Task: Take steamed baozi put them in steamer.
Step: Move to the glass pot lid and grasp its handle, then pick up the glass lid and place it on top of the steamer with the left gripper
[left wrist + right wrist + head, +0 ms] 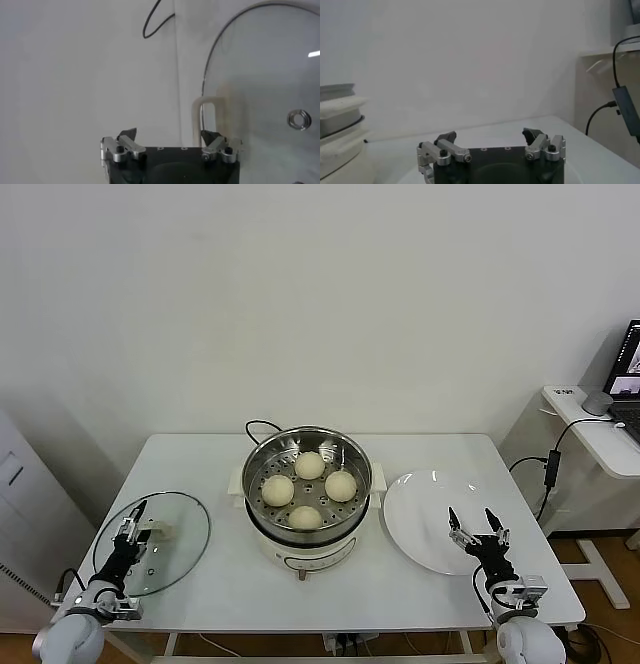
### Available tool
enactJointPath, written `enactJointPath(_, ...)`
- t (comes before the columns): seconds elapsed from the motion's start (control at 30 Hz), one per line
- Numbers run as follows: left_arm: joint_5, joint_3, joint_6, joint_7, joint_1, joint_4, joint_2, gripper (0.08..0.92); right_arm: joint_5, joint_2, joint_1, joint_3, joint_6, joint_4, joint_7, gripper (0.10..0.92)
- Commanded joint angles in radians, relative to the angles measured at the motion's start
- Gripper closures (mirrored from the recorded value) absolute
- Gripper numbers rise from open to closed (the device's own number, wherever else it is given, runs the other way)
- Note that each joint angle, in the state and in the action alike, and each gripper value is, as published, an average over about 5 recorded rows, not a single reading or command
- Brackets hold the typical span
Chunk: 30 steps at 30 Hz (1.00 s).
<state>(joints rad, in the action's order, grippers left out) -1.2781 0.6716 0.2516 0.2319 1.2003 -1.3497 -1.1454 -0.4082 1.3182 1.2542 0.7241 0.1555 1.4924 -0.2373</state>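
Four steamed baozi (309,465) sit on the perforated tray inside the steamer (306,484), which stands at the middle of the white tabletop (220,594); only the head view shows them, while the right wrist view catches just the steamer's outer wall and white base at its edge. One white plate (425,524) lies bare just to the steamer's right, and the right gripper (477,525) hovers over its near rim with fingers spread wide, holding nothing. One glass lid (165,539) lies flat on the left of the tabletop. The left wrist view shows the lid's white handle (211,117) just ahead of the left gripper (170,136), whose fingers stand apart and empty.
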Motion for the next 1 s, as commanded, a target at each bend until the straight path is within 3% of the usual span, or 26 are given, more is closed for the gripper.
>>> enactJointPath(0.03,0.023,0.000,0.022,0.015,-0.019,0.016,-0.001,0.393,0.001,0.000,-0.006,-0.001,-0.003,-0.002,-0.001,0.203)
enactJointPath(0.33,0.074,0.015,0.007,0.004,0.001,-0.071,0.016,0.653,0.001,-0.003,-0.011,-0.003,-0.006,-0.001,-0.002,0.203)
enactJointPath(0.63,0.199,0.027,-0.077,-0.110,0.017,-0.253,0.081,0.886,-0.005,-0.011,-0.008,0.003,-0.005,0.007,-0.004,0.203)
enactJointPath(1.0,0.346,-0.079,-0.390,-0.319,0.002,-0.555,0.224,0.898,-0.012,-0.021,-0.013,0.003,-0.009,0.022,-0.006,0.203)
